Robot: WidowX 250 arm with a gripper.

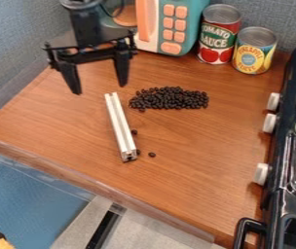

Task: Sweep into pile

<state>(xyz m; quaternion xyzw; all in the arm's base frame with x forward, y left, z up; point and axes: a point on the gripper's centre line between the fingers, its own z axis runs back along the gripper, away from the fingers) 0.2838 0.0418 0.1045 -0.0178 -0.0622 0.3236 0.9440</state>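
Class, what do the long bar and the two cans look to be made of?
Bar: probably aluminium, dull silver, with a grooved profile and hollow end.

Large can and small can: likely tinned steel, shiny grey ridged lids, with printed labels that look like paper.

I see a teal-and-orange plastic toy microwave (pixel 171 24) beside two labelled cylindrical metal cans (pixel 221 35), and my black, white-knobbed stove (pixel 287 158) at right.

The surface (pixel 196 141) is smooth wood with a soft sheen; the bar (pixel 120 125) looks like metal, the 2 cans (pixel 220 36) (pixel 254 50) shiny metal.The smooth wood surface (pixel 196 141) has a soft sheen; the bar (pixel 120 125) looks like matt metal, the 2 cans' rims (pixel 258 34) shiny metal.
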